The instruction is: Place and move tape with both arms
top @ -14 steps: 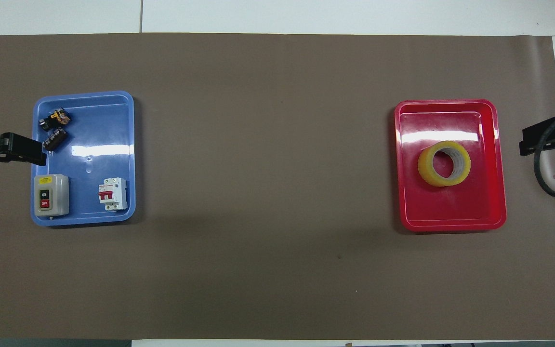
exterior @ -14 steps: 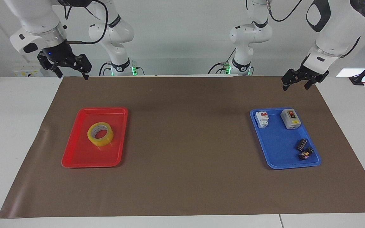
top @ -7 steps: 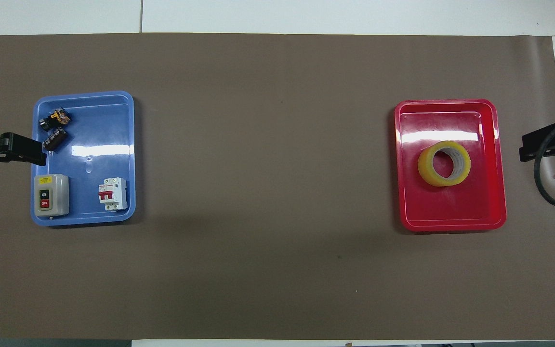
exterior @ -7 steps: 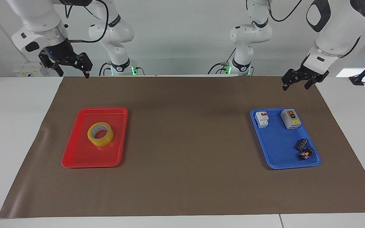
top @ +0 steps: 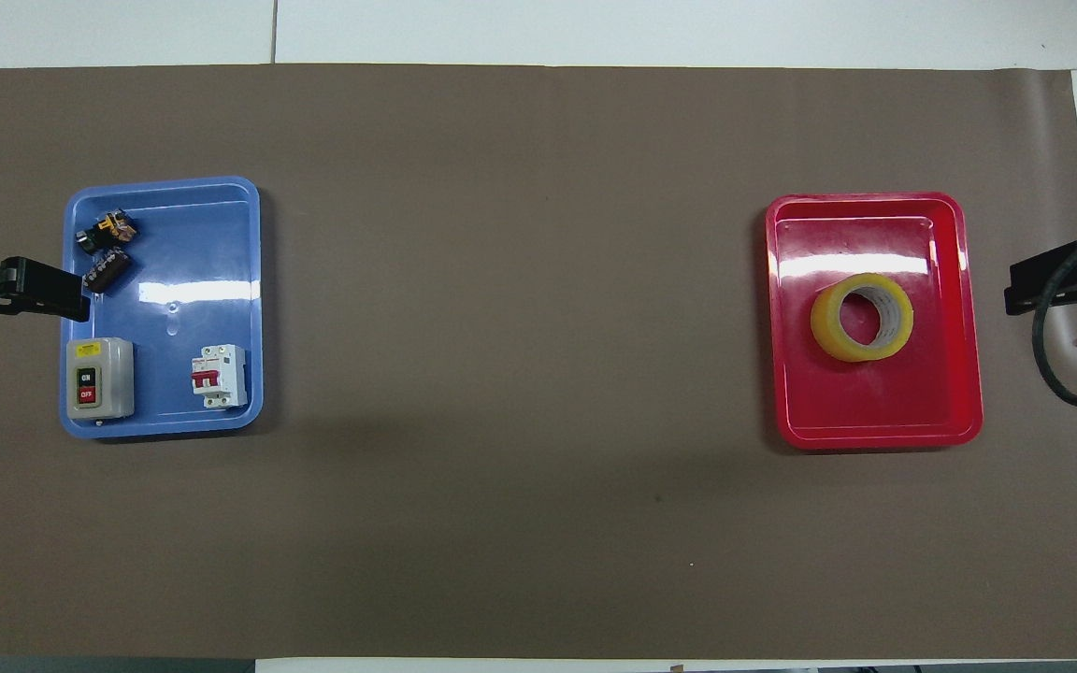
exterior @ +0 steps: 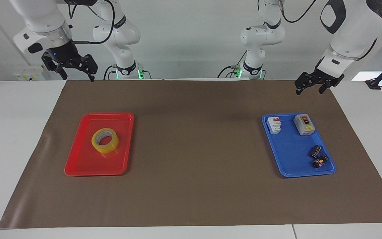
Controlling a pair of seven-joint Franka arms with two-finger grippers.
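The tape (exterior: 105, 140), a roll of translucent yellow with a pale core, is lying flat in the middle of a red tray (exterior: 78, 162) that is sitting on the brown mat (exterior: 194, 149) toward the right arm's end of the table. The right gripper (exterior: 77, 72) is hanging in the air over the mat's end on the right arm's side, well apart from the tape, its two fingers spread wide and holding nothing. The left gripper (exterior: 308, 85) is hovering at the left arm's end of the table, its fingers likewise parted and empty. Below it, a blue tray (exterior: 288, 156) is carrying a grey switch box (exterior: 304, 124) and a white circuit breaker (exterior: 274, 125) at its end nearer the robots, side by side but apart, while two small dark parts (exterior: 318, 156) are lying just beside each other at the end farther from the robots.
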